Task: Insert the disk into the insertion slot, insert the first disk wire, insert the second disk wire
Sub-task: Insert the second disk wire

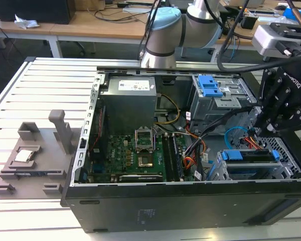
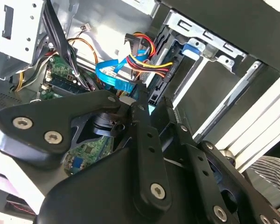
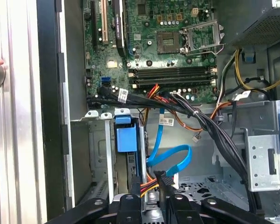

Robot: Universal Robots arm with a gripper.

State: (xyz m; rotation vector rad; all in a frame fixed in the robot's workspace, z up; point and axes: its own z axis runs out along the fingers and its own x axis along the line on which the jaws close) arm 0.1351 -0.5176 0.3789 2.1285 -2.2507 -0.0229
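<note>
While the silver disk point(image 3: 126, 139) in its bright blue plastic carrier sat pushed into the low grey perforated metal insertion slot point(image 3: 99, 151) at the case's corner, the black two-fingered gripper point(image 3: 149, 183) hung just beside the carrier's end. Its fingers stood partly open and seemed pinched on the black plug point(image 3: 159, 177) of a red, yellow and orange wire bundle, though the grip itself was partly hidden. A flat blue ribbon cable point(image 3: 177, 161) looped close by, touching or nearly touching the plug. By my judgement the work stood at the first wire. Doing it well called for squaring the plug's long edge to the disk's socket, holding it level, pressing straight along the carrier rather than across it, and steering clear of the blue cable so it was not trapped beneath.
</note>
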